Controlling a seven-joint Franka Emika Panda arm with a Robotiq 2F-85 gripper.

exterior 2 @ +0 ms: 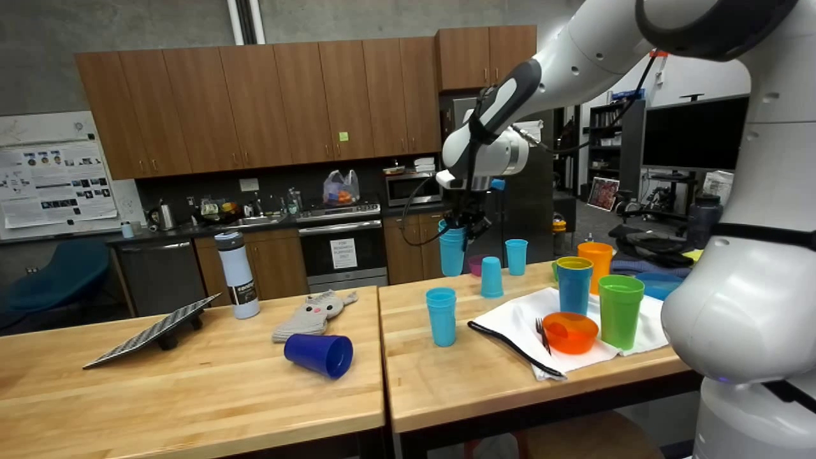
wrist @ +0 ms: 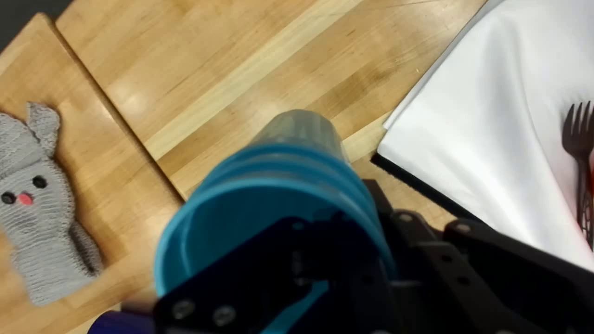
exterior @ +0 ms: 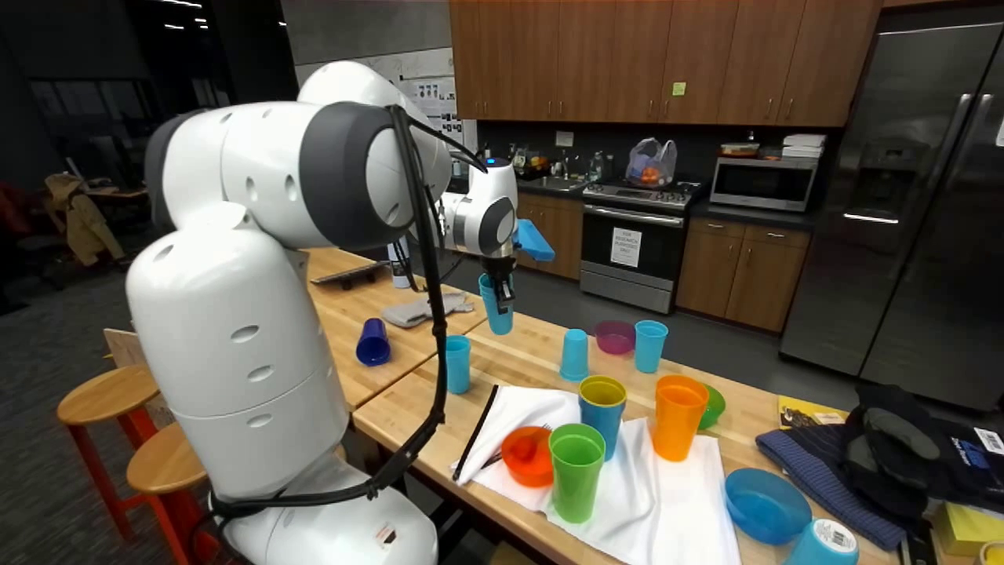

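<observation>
My gripper [exterior: 506, 297] is shut on the rim wall of a light blue cup stack [exterior: 496, 318], one finger inside and one outside. The wrist view shows several nested rims on the stack [wrist: 222, 222] by the fingertips [wrist: 371, 222]. The stack hangs upright, seemingly above the table, also in an exterior view [exterior 2: 452, 255]. Another light blue cup [exterior 2: 441, 319] stands nearby, perhaps also nested. An upside-down light blue cup [exterior 2: 491, 278] and an upright one [exterior 2: 516, 257] stand to its right, with a purple bowl [exterior: 614, 337] behind.
A white cloth [exterior: 651, 502] bears a fork [exterior 2: 543, 335], an orange-red bowl [exterior: 527, 459], a green cup [exterior: 576, 475], a blue-yellow stack [exterior: 602, 416] and an orange cup [exterior: 679, 416]. A dark blue cup [exterior 2: 319, 354] lies sideways near a grey knitted puppet [exterior 2: 312, 315] and a bottle [exterior 2: 237, 277].
</observation>
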